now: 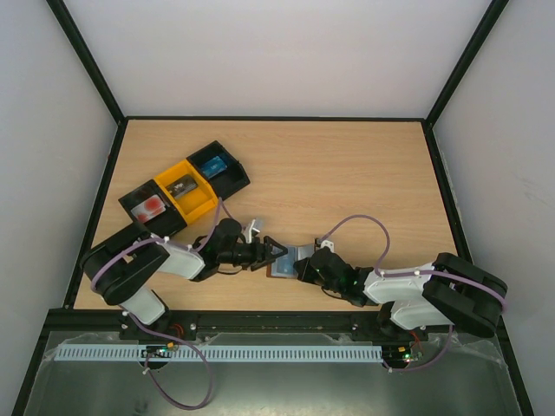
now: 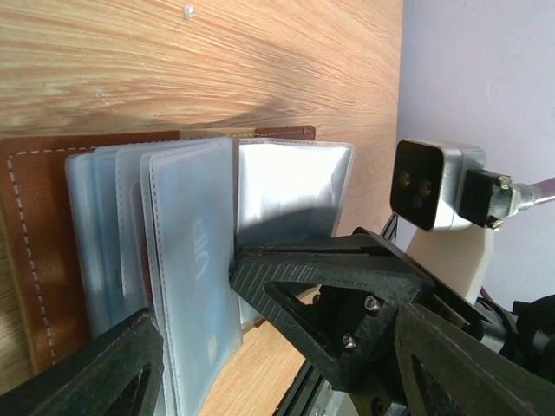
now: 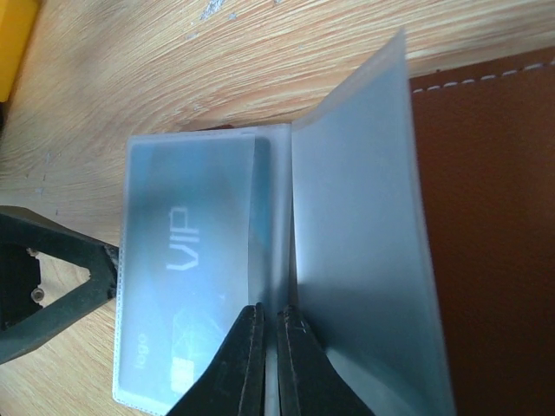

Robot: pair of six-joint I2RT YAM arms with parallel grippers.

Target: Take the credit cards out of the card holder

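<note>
While the right gripper (image 3: 270,312) is closed tight, it pinches a clear plastic sleeve (image 3: 364,260) at the fold of the small brown leather-like bifold card holder (image 2: 35,251). Your left gripper (image 2: 192,290) stands wide, with one sleeve between its fingers; you cannot tell whether they touch it.

The card holder lies open and flat on the pale wooden desk (image 1: 347,173), near the front edge, between the two grippers. Its sleeves fan up from the brown cover. One sleeve holds a pale blue-grey plastic card printed "VIP" (image 3: 186,260). That card's long axis runs in line with the right gripper's fingers, and one short end points back toward them.

Both arms are folded low over the desk. They reach inward from their bases so the grippers meet nose to nose over the holder.

At the far left stands a row of three open trays, two black and one yellow (image 1: 201,202). They hold a blue card (image 1: 213,164), a dark card (image 1: 183,186) and a pale card with a red patch (image 1: 151,206).
</note>
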